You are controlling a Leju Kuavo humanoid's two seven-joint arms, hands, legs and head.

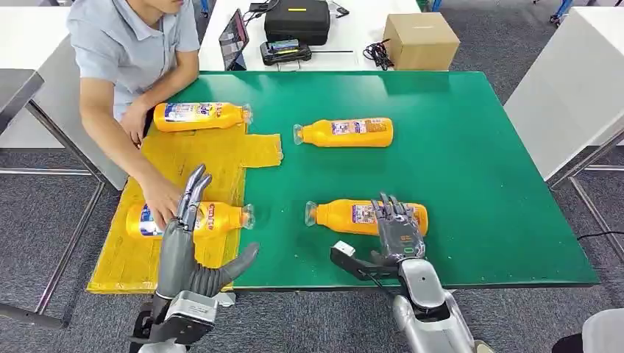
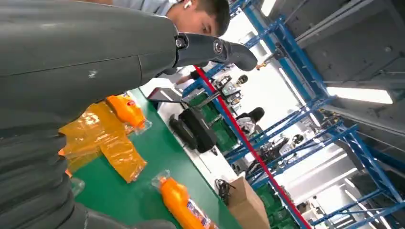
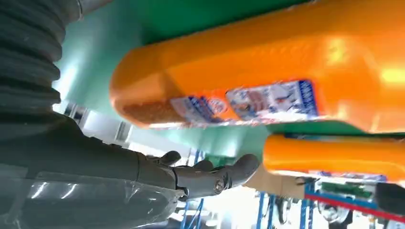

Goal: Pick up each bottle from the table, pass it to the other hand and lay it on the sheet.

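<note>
The right hand (image 1: 397, 228) sits at lower centre of the head view, fingers spread and close to the near orange bottle (image 1: 346, 216) — hovering by it, not touching; the bottle lies flat on the green surface (image 1: 478, 162). The left hand (image 1: 193, 235) stands at lower left, fingers apart and straight, thumb out to the side, holding nothing. Behind its raised fingers a second bottle (image 1: 221, 218) lies on the yellow sheet (image 1: 184, 158), with a person's hand (image 1: 160, 198) on its far end. A third bottle (image 1: 199, 116) lies at the sheet's upper edge, and a fourth (image 1: 346, 132) lies on the green surface at upper centre — well apart from both hands.
</note>
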